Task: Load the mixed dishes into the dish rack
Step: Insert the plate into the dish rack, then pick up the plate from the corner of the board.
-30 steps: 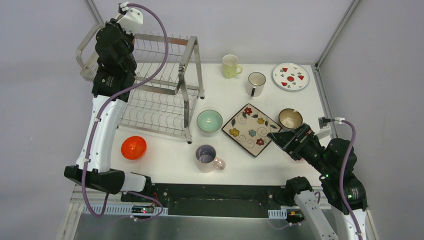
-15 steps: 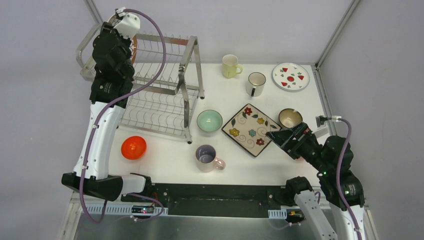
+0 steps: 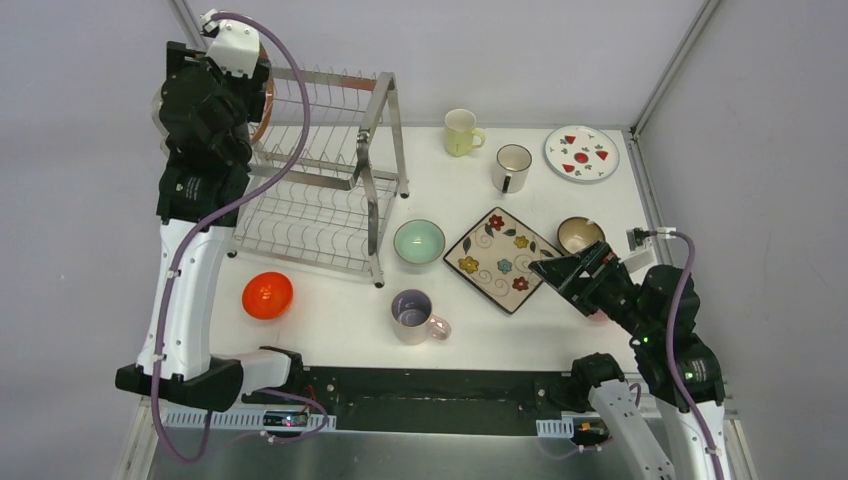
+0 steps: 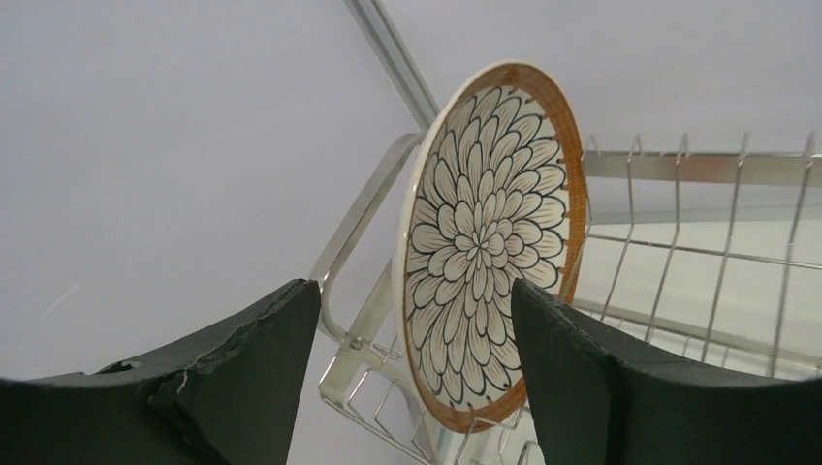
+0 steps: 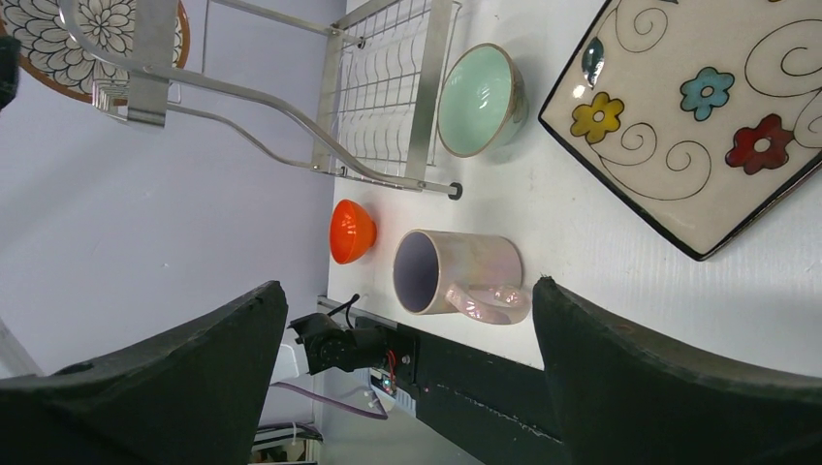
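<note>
The petal-pattern round plate [image 4: 494, 223] stands on edge in the upper tier of the silver dish rack [image 3: 330, 190], at its far left end. My left gripper [image 4: 412, 291] is open just in front of the plate, with both fingers clear of it. My right gripper [image 3: 560, 272] hovers open and empty over the near right corner of the flowered square plate [image 3: 502, 258]. On the table lie the mint bowl [image 3: 418, 241], orange bowl [image 3: 267, 295], brown bowl [image 3: 580, 237], lilac mug [image 3: 412, 314], yellow mug [image 3: 460, 131], white mug [image 3: 511, 166] and red-fruit plate [image 3: 581, 152].
The rack fills the far left of the white table [image 3: 330, 320], and its lower tier holds no dishes. Grey walls close in on the left, back and right. A black rail [image 3: 430, 385] with the arm bases runs along the near edge.
My left gripper has opened off the petal-pattern plate, leaving the plate standing in the rack. The right gripper has shifted slightly and stays open.
</note>
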Controlling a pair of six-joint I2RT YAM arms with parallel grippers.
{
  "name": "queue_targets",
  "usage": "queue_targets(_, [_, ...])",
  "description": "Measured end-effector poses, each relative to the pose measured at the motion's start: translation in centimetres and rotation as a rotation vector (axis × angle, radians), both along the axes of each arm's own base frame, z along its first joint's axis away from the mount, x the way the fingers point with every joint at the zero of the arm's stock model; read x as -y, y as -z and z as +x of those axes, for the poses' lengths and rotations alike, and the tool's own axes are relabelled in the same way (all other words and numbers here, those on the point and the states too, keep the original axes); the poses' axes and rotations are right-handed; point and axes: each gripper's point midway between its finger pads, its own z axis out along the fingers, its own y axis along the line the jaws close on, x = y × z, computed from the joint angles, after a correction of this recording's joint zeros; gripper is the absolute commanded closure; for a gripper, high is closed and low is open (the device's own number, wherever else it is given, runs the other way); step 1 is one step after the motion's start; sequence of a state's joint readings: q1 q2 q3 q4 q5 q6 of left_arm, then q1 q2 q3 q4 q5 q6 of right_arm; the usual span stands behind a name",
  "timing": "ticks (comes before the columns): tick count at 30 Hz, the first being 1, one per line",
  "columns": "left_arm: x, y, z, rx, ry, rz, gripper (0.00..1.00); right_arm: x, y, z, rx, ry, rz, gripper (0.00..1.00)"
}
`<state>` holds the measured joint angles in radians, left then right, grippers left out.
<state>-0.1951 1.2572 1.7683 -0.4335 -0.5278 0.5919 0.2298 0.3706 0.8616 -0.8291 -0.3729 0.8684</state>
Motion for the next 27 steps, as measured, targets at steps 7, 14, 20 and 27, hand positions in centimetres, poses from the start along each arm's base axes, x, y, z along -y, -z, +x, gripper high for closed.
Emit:
queue_targets(7, [2.1,-1.8,-3.1,0.089,0.165,-0.157,0.09,0.1,0.9,1.0,-0.045,0.014,-0.026,0.00])
queue_targets(14, [4.8,-1.7,-6.7,0.097,0.350,-0.305,0.08,0.4,1.7,1.9,-0.078,0.040,-0.055,0.00])
queue_targets(20, [7.1,-0.9,-10.8,0.067,0.504,-0.416,0.01,0.6,2.8,2.8,-0.128,0.049,-0.097,0.00])
queue_targets(27, [11.7,1.5,-15.2,-0.018,0.775,-0.561,0.01,0.9,3.0,3.9,-0.155,0.065,-0.137,0.00])
